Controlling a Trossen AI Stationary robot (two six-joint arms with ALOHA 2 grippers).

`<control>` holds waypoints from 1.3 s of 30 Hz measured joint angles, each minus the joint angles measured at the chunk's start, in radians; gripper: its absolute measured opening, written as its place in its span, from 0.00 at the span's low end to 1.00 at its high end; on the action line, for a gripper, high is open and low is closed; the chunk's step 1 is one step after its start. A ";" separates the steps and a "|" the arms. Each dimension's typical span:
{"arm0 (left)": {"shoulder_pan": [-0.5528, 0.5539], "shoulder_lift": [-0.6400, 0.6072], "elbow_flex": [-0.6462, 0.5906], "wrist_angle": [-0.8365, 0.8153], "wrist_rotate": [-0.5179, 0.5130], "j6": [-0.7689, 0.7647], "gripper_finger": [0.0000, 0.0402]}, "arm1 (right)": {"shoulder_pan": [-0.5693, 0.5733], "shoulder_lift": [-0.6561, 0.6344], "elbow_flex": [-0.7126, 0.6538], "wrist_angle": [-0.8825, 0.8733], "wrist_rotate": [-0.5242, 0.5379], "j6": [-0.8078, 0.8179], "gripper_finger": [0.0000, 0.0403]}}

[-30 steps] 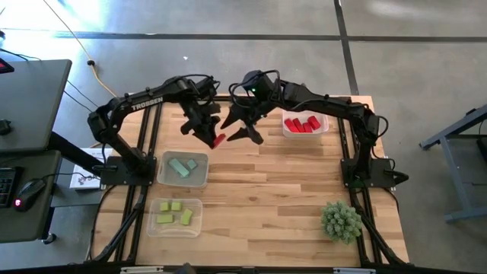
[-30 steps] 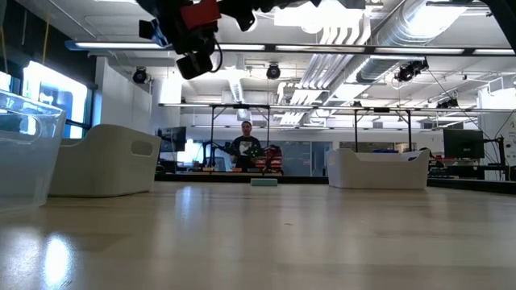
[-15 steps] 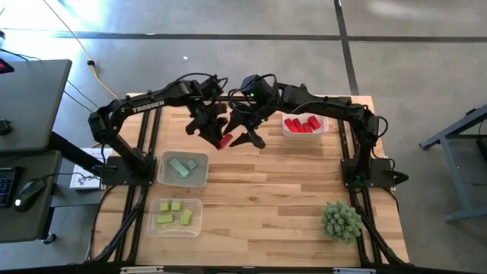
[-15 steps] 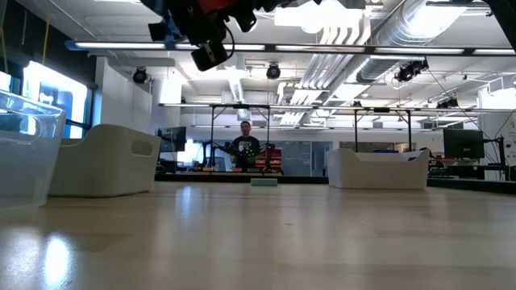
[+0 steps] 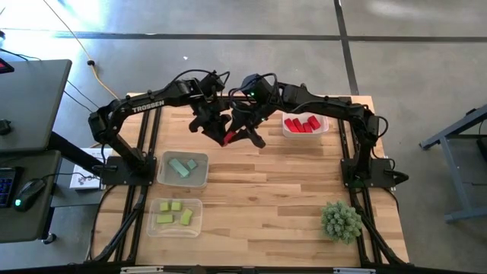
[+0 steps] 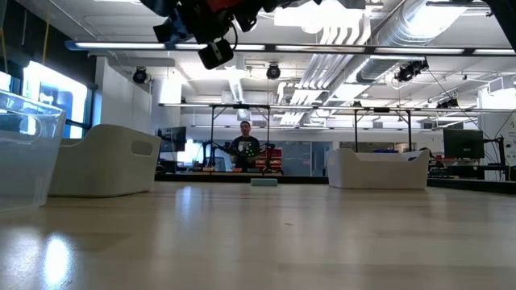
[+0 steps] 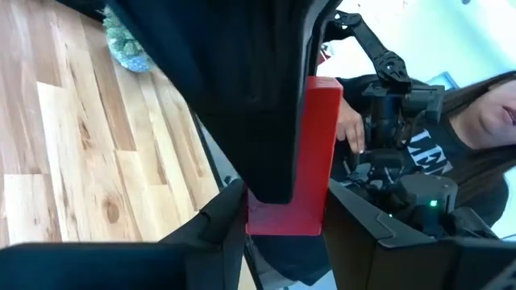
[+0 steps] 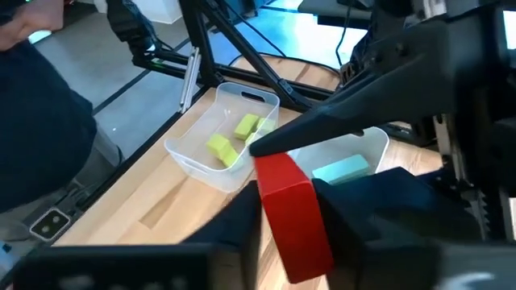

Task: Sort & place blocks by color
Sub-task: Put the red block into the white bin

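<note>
A red block (image 5: 227, 139), a short bar, hangs in the air over the table's far middle, between my two grippers. My left gripper (image 5: 221, 135) comes at it from the left, my right gripper (image 5: 241, 137) from the right; both are shut on it. In the low view only the grippers' undersides and a bit of red (image 6: 218, 5) show at the top edge. Other red blocks lie in a clear tray (image 5: 305, 124) at the far right. Teal blocks (image 5: 181, 167) and yellow-green blocks (image 5: 174, 213) lie in two trays at the left. My left gripper pinches one end of the red bar (image 7: 284, 216) between its two fingers, coming nearly level from the table's left. The bar runs on along the fingers, lifted clear of the table. My right gripper's dark finger hides one long side. My right gripper pinches the bar's long sides (image 8: 297, 234) between its two fingers, slanting down from the table's right. The bar's other end (image 8: 272, 161) reaches out to my left gripper's fingers (image 8: 347, 121). The bar is clear of the table.
A spiky green plant ball (image 5: 341, 221) sits at the near right. The wood table's middle (image 5: 266, 190) is bare. A person with a hand (image 7: 351, 133) raised shows beyond the table in the left wrist view.
My left gripper has carried the red block toward the table's right and slightly up, in between my right gripper's fingers. My right gripper stayed in place and has shut its widely spread fingers onto the block.
</note>
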 joint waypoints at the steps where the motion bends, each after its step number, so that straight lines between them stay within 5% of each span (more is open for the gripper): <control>1: 0.000 0.000 0.000 -0.001 0.004 -0.001 0.29 | 0.000 0.000 0.000 0.000 -0.004 -0.006 0.17; 4: 0.000 0.000 0.000 -0.002 0.013 0.001 0.32 | 0.001 -0.001 0.000 -0.003 -0.010 -0.026 0.08; 12: 0.003 0.000 0.000 0.020 -0.007 0.000 0.33 | -0.015 -0.002 0.000 -0.016 -0.004 0.003 0.08; 26: 0.008 0.000 0.001 0.209 -0.323 0.000 0.49 | -0.060 0.002 0.000 -0.086 0.111 0.096 0.08; 39: 0.148 0.000 0.001 0.225 -0.399 0.025 0.51 | -0.164 0.001 0.000 -0.216 0.267 0.122 0.08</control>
